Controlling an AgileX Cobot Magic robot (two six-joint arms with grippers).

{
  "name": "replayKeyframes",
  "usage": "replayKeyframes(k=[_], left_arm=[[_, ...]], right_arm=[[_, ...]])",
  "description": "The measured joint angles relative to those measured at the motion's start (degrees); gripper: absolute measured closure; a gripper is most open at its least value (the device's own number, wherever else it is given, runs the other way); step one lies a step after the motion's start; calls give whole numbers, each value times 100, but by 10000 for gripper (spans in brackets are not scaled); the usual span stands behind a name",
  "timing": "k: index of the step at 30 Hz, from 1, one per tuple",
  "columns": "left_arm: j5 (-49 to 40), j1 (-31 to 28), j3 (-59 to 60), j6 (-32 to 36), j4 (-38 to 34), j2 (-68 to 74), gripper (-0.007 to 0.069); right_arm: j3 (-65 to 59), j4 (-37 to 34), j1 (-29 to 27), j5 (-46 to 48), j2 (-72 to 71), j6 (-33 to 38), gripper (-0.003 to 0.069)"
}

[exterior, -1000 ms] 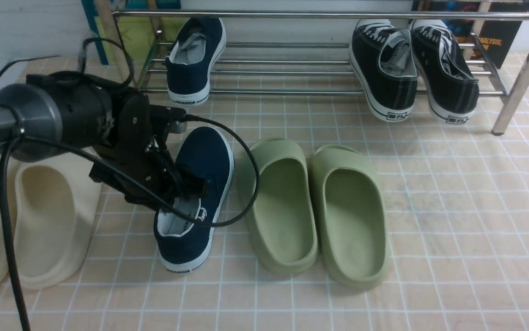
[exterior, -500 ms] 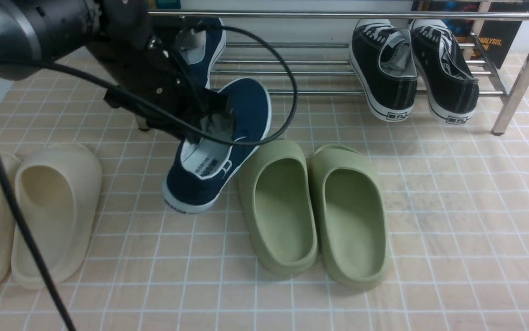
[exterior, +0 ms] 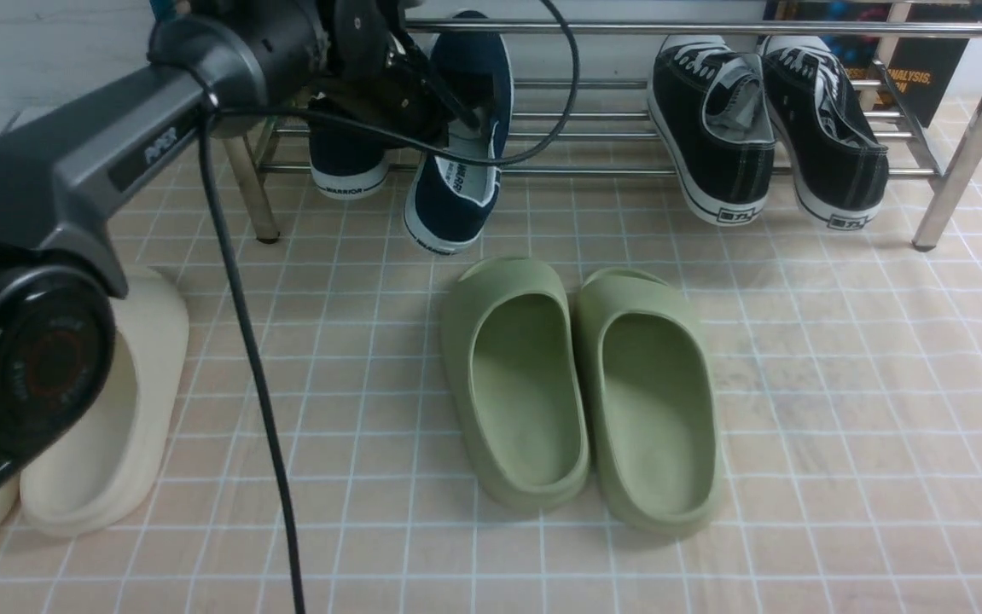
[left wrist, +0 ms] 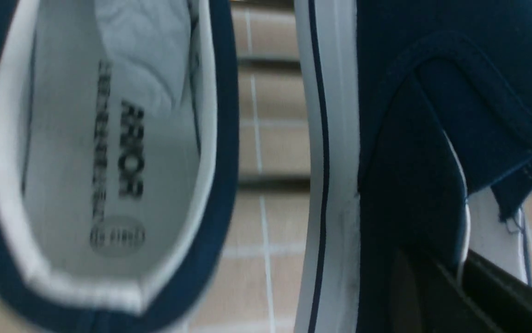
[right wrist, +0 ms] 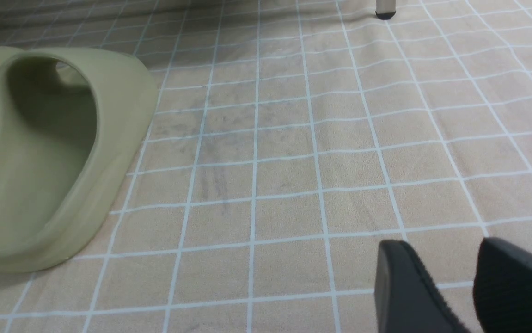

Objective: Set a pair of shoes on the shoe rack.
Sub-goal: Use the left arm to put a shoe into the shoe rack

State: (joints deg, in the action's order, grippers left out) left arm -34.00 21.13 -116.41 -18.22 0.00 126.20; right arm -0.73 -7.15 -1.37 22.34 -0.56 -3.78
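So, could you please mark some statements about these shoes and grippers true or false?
1. The left gripper holds a navy shoe off the floor. True.
2. Both navy shoes sit on the shoe rack. False: only the second navy shoe does.
3. The green slippers lie on the floor. True.
4. The right gripper grips a slipper. False: it is open above bare floor.
5. The black sneakers stand on the floor. False: they are on the rack.
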Motion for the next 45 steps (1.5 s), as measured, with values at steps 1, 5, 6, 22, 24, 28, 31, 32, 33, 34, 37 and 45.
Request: replayKeyframes(k=[1, 5, 6, 22, 24, 28, 31, 32, 33, 34, 37, 45], left_arm=[[58, 0, -31, -42, 39, 38, 585], [413, -18, -111, -134, 179, 180, 566], [588, -19, -118, -146, 202, 208, 547], [-59, -7, -164, -150, 747, -487, 285], [-541, -7, -193, -61, 778, -750, 309], [-1727, -7, -223, 413, 588, -1017, 396], [-2500, -7, -200, 1100, 131, -940, 480], [-2684, -7, -180, 1325, -96, -870, 513], [-2769, -7, -167, 1528, -252, -811, 536], [-2836, -7, -141, 1710, -453, -747, 563], [-2817, -7, -122, 2057, -910, -528, 613], [-2085, -7, -85, 2175, -1161, 205, 622]], right_arm=[[0, 0, 0, 0, 0, 0, 419], [0, 0, 0, 0, 0, 0, 419], [0, 0, 0, 0, 0, 0, 419], [0, 0, 0, 0, 0, 0, 419], [0, 0, 0, 0, 0, 0, 419], [0, 0, 0, 0, 0, 0, 419], [0, 0, 0, 0, 0, 0, 419], [0, 0, 0, 0, 0, 0, 419], [0, 0, 0, 0, 0, 0, 419], [0, 0, 0, 0, 0, 0, 419], [0, 0, 0, 0, 0, 0, 419], [0, 0, 0, 0, 0, 0, 419]])
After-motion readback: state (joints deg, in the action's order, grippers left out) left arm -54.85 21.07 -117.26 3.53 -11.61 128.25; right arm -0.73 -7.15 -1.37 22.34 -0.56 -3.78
